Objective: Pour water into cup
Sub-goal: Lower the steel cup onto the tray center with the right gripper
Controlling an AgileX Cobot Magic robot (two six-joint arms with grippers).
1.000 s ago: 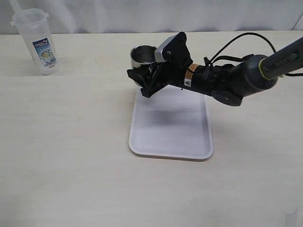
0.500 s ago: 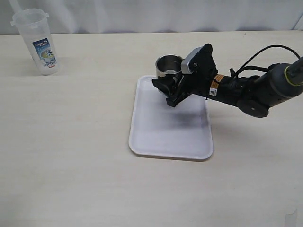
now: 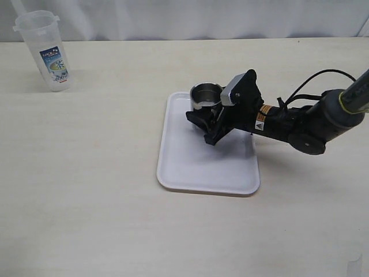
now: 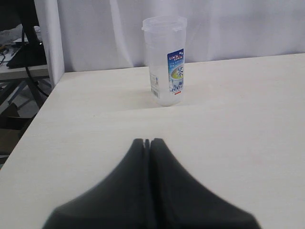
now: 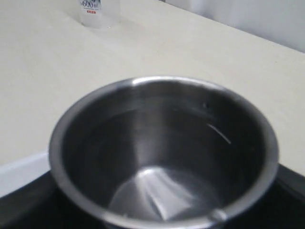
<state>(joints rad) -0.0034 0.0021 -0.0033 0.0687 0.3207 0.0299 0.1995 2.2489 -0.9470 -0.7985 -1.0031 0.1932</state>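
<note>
Pale table (image 3: 86,202) with white tray (image 3: 196,167) and clear plastic container (image 3: 51,55)

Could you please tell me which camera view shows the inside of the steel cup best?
The right wrist view: it looks straight into the cup, which fills the picture. The exterior view shows it small, in the right gripper, at the far edge of the tray. The left wrist view misses it.
</note>
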